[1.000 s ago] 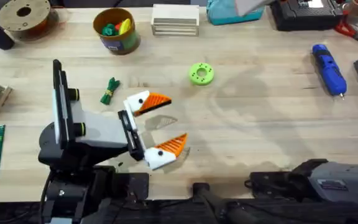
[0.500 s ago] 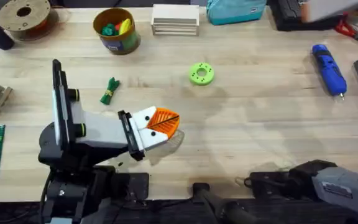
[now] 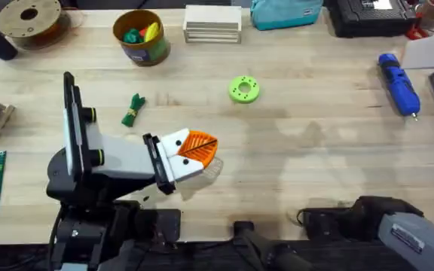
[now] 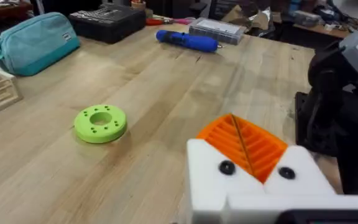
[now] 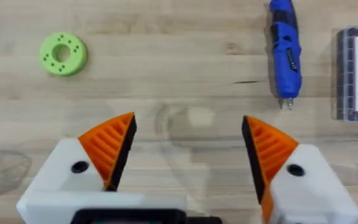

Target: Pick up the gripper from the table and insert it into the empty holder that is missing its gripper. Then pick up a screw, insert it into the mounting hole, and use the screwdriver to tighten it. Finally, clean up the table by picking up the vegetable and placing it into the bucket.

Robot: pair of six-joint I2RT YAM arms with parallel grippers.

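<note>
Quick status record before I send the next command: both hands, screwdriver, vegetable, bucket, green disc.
left hand: shut, orange pads pressed together, nothing between them, low over the table near the left arm's base
right hand: open, empty, above bare wood
screwdriver: lying flat at the far right of the table, untouched
vegetable: on the table beyond the left hand, not in the bucket
bucket: upright at the far edge, green and yellow toy pieces inside
green disc: flat on the table, mid-table
</note>
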